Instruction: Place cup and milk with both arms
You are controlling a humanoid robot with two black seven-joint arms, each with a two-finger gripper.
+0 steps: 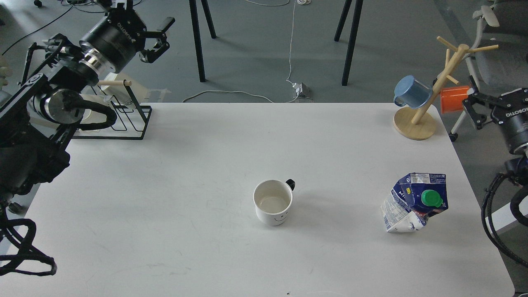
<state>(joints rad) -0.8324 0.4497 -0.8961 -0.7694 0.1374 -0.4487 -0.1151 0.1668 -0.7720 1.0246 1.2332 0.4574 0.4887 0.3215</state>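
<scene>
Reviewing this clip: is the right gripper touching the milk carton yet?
Apart. The head view shows the right gripper raised beside the table's far right edge, with bare white table between it and the milk carton, which stands alone.

White cup (273, 202) with black handle and black smile drawn on, blue-and-white milk (413, 202) carton with green cap, white table (165, 198), blue mug (411, 91) and orange mug (453, 99) on pale wood stand (414, 123), my black arms

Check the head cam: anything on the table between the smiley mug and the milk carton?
Nothing. In the head view the stretch of white table between the cup and the milk is bare, apart from their shadows.
</scene>
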